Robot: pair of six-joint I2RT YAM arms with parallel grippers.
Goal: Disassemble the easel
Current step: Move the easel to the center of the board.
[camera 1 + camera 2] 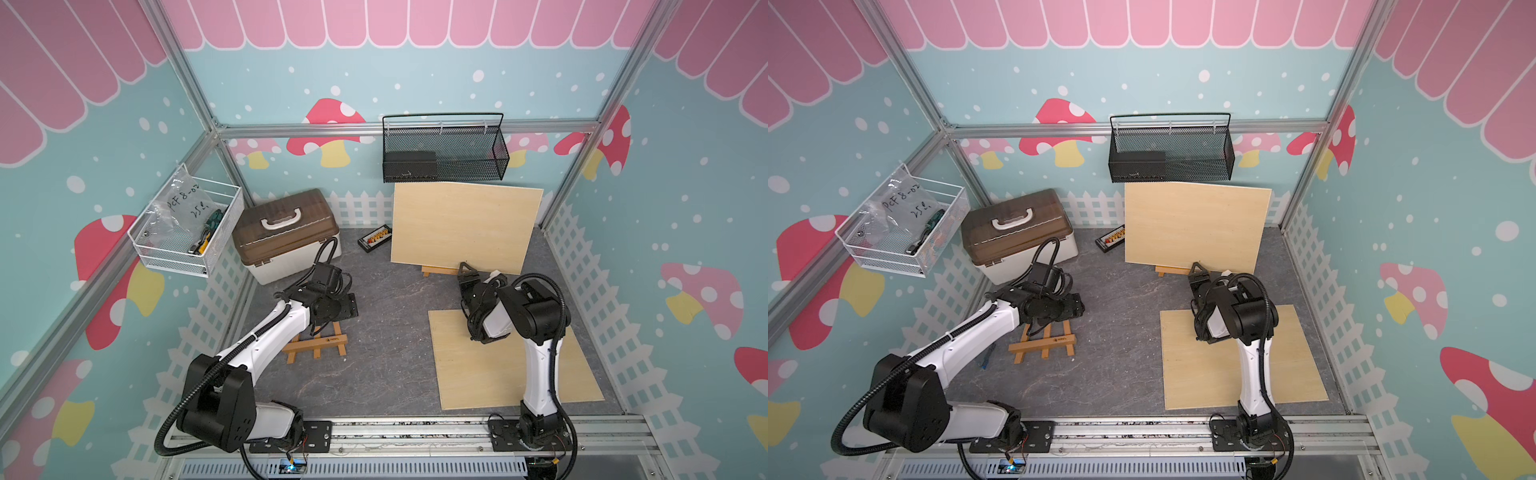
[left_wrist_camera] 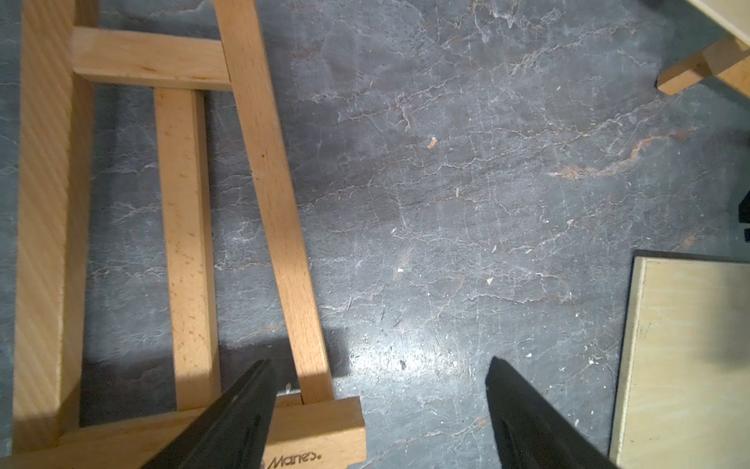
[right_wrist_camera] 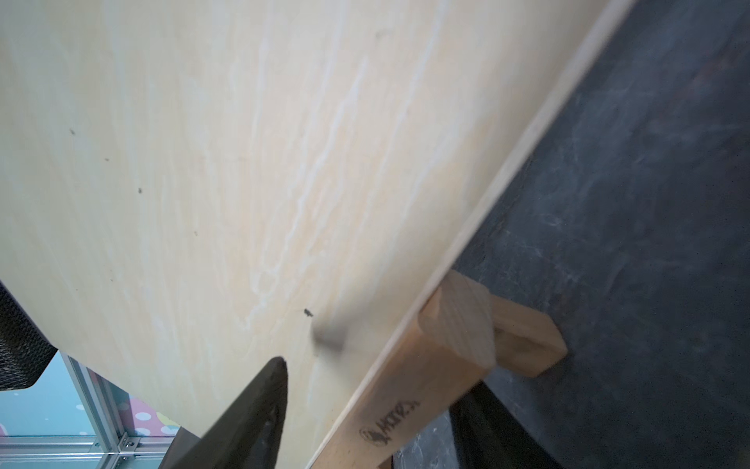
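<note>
One wooden easel (image 1: 318,345) (image 1: 1044,345) (image 2: 264,182) lies flat on the grey table. My left gripper (image 1: 345,305) (image 1: 1073,309) (image 2: 375,365) hovers open over its lettered end bar, holding nothing. A second easel stands at the back with a plywood board (image 1: 465,224) (image 1: 1196,224) (image 3: 243,162) leaning on it; only its ledge (image 1: 436,271) (image 1: 1169,271) (image 3: 426,385) and a foot show. My right gripper (image 1: 467,270) (image 1: 1198,270) (image 3: 379,373) is at the board's lower edge. Its jaws stand apart, one finger in front of the board and the other behind the ledge.
Another plywood board (image 1: 469,374) (image 1: 1300,365) (image 2: 690,357) lies flat under the right arm. A brown-lidded toolbox (image 1: 286,237) stands at the back left, with a small black tray (image 1: 376,239) beside it. A white wire basket (image 1: 187,232) and a black mesh basket (image 1: 444,153) hang on the walls.
</note>
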